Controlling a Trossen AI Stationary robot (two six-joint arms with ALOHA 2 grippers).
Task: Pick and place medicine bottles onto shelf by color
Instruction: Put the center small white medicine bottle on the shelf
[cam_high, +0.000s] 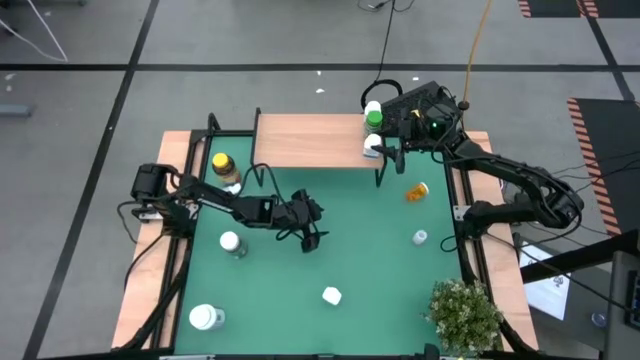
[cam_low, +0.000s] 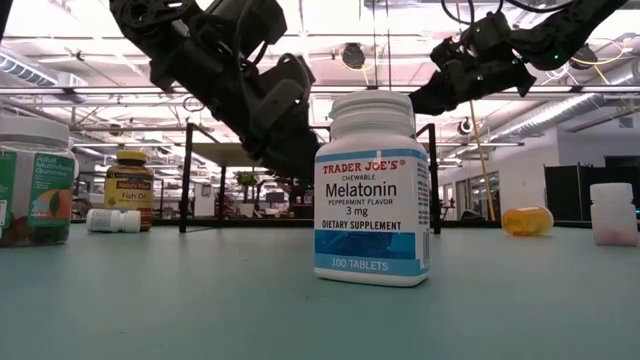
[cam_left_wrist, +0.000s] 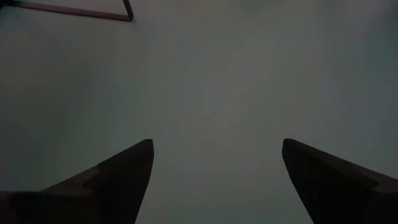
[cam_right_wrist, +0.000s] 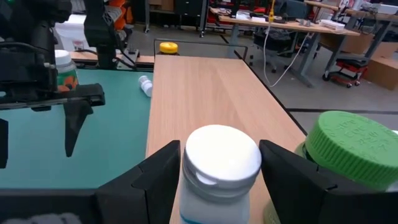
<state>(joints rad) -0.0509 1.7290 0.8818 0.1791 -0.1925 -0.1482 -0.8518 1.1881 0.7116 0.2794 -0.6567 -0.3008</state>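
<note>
High view: right gripper (cam_high: 378, 143) over the right end of the shelf (cam_high: 305, 140), straddling a white-capped bottle (cam_high: 372, 146) standing on the board. Green-capped bottle (cam_high: 374, 119) and another white bottle (cam_high: 372, 106) just beyond it along the same edge. Left gripper (cam_high: 311, 232) low over the green mat (cam_high: 370, 260), nothing between its fingers. Remaining stock on the mat: amber bottle (cam_high: 417, 190) lying near the right gripper, small white bottles well apart from both grippers, yellow-capped bottle (cam_high: 224, 164) off the shelf's far end.

Low view: Melatonin bottle (cam_low: 372, 187) upright in the foreground; both arms overhead. Right gripper's contact with its bottle not visible here.

Left wrist view: left fingers (cam_left_wrist: 118, 180) spread wide over bare mat, empty.

Right wrist view: right fingers (cam_right_wrist: 155, 177) flanking the white-capped bottle's cap on both sides, green cap just beside the far finger. Fingers appear pressed against both sides of the cap; judged still gripping, not yet released.

Risks: lifting away before the fingers clear fully, dragging or tipping the white-capped bottle. Sideways retreat knocking the green-capped bottle, standing tight against the finger. Bottle close to the shelf's end; any tip likely sending it off the board.
</note>
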